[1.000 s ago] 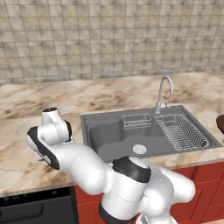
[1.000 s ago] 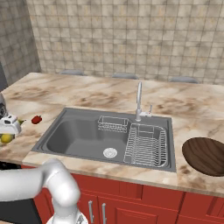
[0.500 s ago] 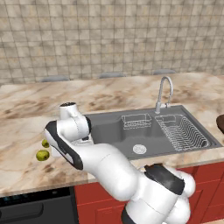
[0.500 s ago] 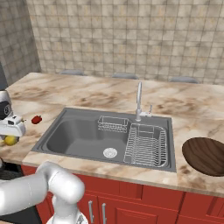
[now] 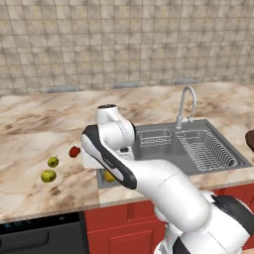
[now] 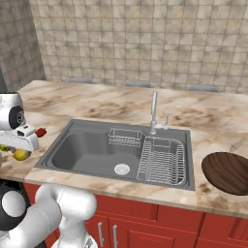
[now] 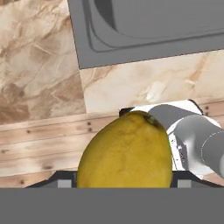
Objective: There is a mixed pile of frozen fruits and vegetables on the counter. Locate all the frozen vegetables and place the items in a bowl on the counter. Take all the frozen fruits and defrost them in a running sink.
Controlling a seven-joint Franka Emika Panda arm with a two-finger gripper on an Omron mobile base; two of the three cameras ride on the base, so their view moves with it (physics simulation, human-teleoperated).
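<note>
My gripper (image 5: 108, 173) (image 6: 19, 153) (image 7: 124, 183) is shut on the yellow-orange fruit (image 5: 109, 176) (image 6: 21, 155) (image 7: 126, 151). It holds it above the counter's (image 5: 34, 134) (image 6: 97, 104) front edge, by the near left corner of the sink (image 5: 161, 151) (image 6: 87, 150) (image 7: 144, 30). The red vegetable (image 5: 74, 151) (image 6: 40, 131) lies on the counter left of the sink. Two yellow-green frozen fruits (image 5: 53, 161) (image 5: 48, 175) sit further left, close together. The dark brown bowl (image 6: 227, 172) (image 5: 249, 139) rests on the counter right of the sink.
A curved chrome faucet (image 5: 186, 104) (image 6: 154, 111) stands behind the basin. A wire rack (image 5: 206, 149) (image 6: 162, 160) fills the sink's right half, and a small wire basket (image 5: 154, 138) (image 6: 125, 137) sits at its back. Red cabinet fronts (image 6: 160, 227) run below.
The arm has swung right along the counter, carrying the yellow-orange fruit from the far left toward the sink's near left corner. The other produce has stayed put.
</note>
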